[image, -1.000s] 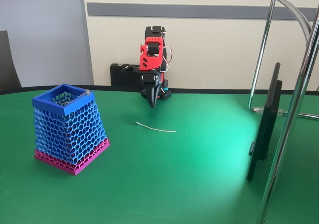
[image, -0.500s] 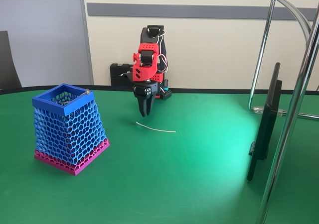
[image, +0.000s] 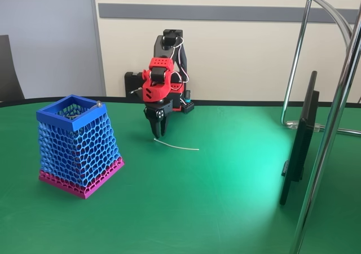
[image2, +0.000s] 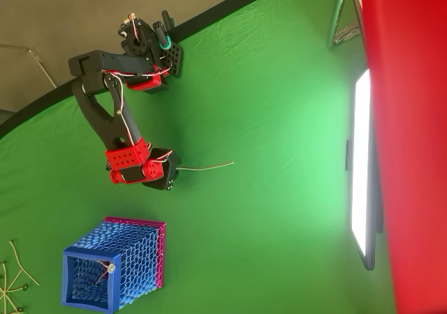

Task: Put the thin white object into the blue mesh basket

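Observation:
The thin white object [image: 176, 147] lies flat on the green table, a slightly curved wire-like strip [image2: 206, 166]. My red and black gripper [image: 158, 134] points down right over the strip's left end, its fingers a little apart and open, holding nothing. In the overhead view the gripper [image2: 174, 172] sits at the strip's left tip. The blue mesh basket [image: 79, 144] stands well to the left in the fixed view, with a square blue rim and a magenta base. In the overhead view the basket [image2: 119, 265] is left of the gripper.
A small grey bead on a wire [image: 98, 103] rests on the basket's rim. A dark screen [image: 299, 144] and chrome stand poles [image: 333, 124] stand at the right. Thin pale sticks [image2: 12, 275] lie beside the basket. Bare green cloth separates strip and basket.
The arm has swung forward and left and lowered. The gripper, tucked near the base a second ago, now hangs over the strip's left end with its fingers parted. The strip has not moved.

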### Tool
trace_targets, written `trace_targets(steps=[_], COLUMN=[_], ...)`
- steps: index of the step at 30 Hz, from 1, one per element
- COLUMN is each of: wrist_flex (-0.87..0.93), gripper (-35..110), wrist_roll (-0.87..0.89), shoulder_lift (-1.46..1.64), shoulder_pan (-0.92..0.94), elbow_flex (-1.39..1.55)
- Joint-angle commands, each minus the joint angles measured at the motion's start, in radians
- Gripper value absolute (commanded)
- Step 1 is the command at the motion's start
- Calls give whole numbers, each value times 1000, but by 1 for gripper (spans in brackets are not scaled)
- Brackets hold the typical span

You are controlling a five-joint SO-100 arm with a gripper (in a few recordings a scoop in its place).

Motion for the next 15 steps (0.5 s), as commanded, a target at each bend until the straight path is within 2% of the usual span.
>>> trace_targets(steps=[1,15], wrist_flex=[3,44], gripper=[14,13], wrist_roll=[-17,-64], shoulder_lift=[-6,-114], shoulder_pan=[-5,37], elbow_flex=[-44,-112])
